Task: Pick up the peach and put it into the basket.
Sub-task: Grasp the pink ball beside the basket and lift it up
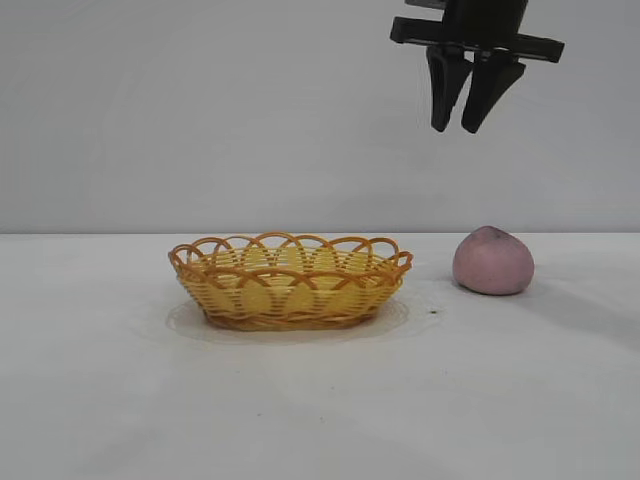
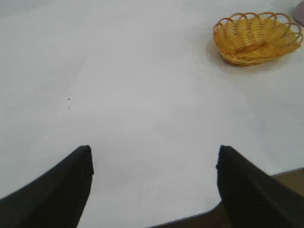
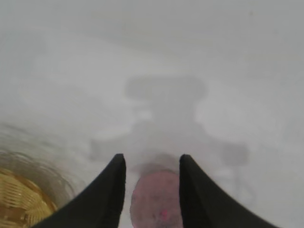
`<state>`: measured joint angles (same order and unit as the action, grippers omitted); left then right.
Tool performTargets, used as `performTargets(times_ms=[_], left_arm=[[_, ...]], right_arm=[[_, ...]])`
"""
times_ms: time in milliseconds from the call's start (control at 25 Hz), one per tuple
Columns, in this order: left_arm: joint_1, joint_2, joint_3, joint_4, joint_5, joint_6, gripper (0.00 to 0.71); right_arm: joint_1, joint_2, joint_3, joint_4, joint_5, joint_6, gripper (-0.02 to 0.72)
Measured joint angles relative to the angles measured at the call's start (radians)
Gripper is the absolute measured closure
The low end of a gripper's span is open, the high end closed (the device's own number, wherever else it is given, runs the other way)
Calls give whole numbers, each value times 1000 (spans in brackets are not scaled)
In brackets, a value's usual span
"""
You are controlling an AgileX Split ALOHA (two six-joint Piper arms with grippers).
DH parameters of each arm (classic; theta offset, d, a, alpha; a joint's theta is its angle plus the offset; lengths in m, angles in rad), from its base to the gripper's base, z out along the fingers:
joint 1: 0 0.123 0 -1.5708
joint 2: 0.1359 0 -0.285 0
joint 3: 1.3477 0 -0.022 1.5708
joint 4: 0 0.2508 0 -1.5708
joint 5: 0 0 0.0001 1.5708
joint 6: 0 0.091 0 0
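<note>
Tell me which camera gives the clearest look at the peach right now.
The exterior view: the peach sits whole on the table, right of the basket, below the right gripper. The right wrist view shows it hazily between the fingers. The left wrist view catches only a sliver at the frame edge.

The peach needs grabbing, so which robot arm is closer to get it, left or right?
The right arm, probably. Its right gripper hangs open above the peach, and its wrist view shows the peach between its fingers. The left gripper sits open beyond the basket, farther off.
</note>
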<state>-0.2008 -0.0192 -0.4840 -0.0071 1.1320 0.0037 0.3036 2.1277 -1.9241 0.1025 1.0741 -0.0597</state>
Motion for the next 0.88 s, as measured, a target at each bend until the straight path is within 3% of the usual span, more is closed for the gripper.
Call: performTargets(times_ms=[360,440,560,640,720,880], left_arm=[[2,0,0,0,-8,2,227],[38,0,0,0,-10,5,227],[152,0,1,0,-10,7,227],[202,0,1,0,-10,7,227],[232,0,1,0,-10,7,227],[241,0,1,0,-10,7,227]], right_arm=[[0,0,0,-13,5,0,438],[0,0,0,-23,8,0,438],[2,0,0,-56,24,0,438],[2,0,0,-70,43,0,438],[2,10,0,-77,82,0,438],[2,76,0,-63,147,0,438]])
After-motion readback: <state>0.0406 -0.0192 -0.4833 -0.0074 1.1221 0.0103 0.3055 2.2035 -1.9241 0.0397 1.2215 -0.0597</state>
